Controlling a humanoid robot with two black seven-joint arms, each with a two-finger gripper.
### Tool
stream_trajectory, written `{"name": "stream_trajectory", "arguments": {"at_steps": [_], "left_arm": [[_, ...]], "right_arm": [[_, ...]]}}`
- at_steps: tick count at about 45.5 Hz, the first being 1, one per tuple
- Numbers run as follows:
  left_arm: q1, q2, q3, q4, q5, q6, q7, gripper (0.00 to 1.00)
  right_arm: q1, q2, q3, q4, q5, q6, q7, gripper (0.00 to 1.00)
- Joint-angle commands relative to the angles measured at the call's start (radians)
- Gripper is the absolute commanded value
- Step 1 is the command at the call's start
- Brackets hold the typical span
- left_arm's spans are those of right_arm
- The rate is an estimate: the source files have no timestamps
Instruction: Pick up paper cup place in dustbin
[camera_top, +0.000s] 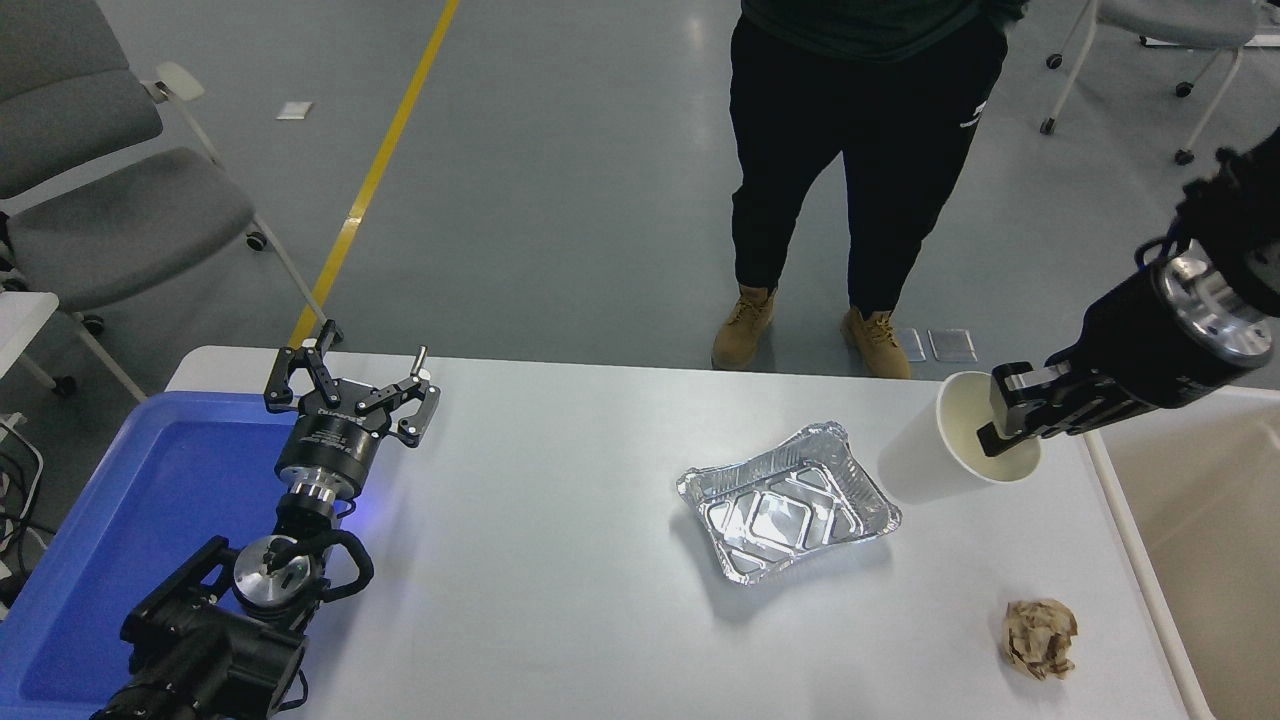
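Note:
The white paper cup hangs tilted in the air above the table's right part, its cream inside facing me. My right gripper is shut on its rim, one finger inside the cup and one outside. The arm comes in from the right edge, high over the table. The beige dustbin stands just right of the table; its off-white rim and part of its inside show at the right edge. The cup is a little left of that rim. My left gripper is parked at the lower left, open and holding nothing.
A silver foil tray lies mid-table, left of the cup. A crumpled brown paper ball sits near the front right. A blue tray is at the left edge. A person's legs stand beyond the far side.

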Motion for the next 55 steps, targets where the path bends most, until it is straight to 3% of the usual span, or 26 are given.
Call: {"name": "stream_trajectory", "arguments": {"at_steps": [1,9,17,26,32,37,43,46,55], "left_arm": [[0.0,0.0,0.0,0.0,0.0,-0.001,0.0,0.99],[0.0,0.0,0.0,0.0,0.0,0.0,0.0,0.99],[0.0,0.0,0.0,0.0,0.0,0.0,0.0,0.99],[0.0,0.0,0.0,0.0,-0.002,0.0,-0.002,0.99],[0.0,0.0,0.0,0.0,-0.002,0.0,-0.002,0.99],[0.0,0.0,0.0,0.0,-0.002,0.0,0.0,0.99],[0.0,0.0,0.0,0.0,-0.002,0.0,-0.002,0.99],[0.0,0.0,0.0,0.0,0.0,0.0,0.0,0.99],[0.0,0.0,0.0,0.0,-0.002,0.0,0.0,0.99]], "right_arm": [[0.104,-0.09,-0.116,-0.176,-0.001,0.007,-0.003,0.0],[0.042,-0.199,-0.115,-0.429,0.012,-0.028,-0.003,0.0],[-0.142,-0.34,-0.026,-0.532,0.043,-0.339,-0.005,0.0],[-0.565,-0.387,0.215,-0.581,0.293,-0.654,-0.002,0.0],[-0.891,-0.334,0.457,-0.659,0.489,-0.817,-0.003,0.0],[-1.165,-0.257,0.669,-0.817,0.583,-0.846,-0.005,0.0],[-1.432,-0.113,0.914,-1.087,0.626,-0.843,-0.014,0.0],[-1.566,0.005,1.05,-1.277,0.626,-0.838,-0.043,0.0],[-1.675,0.186,1.16,-1.495,0.628,-0.823,-0.068,0.0]]}}
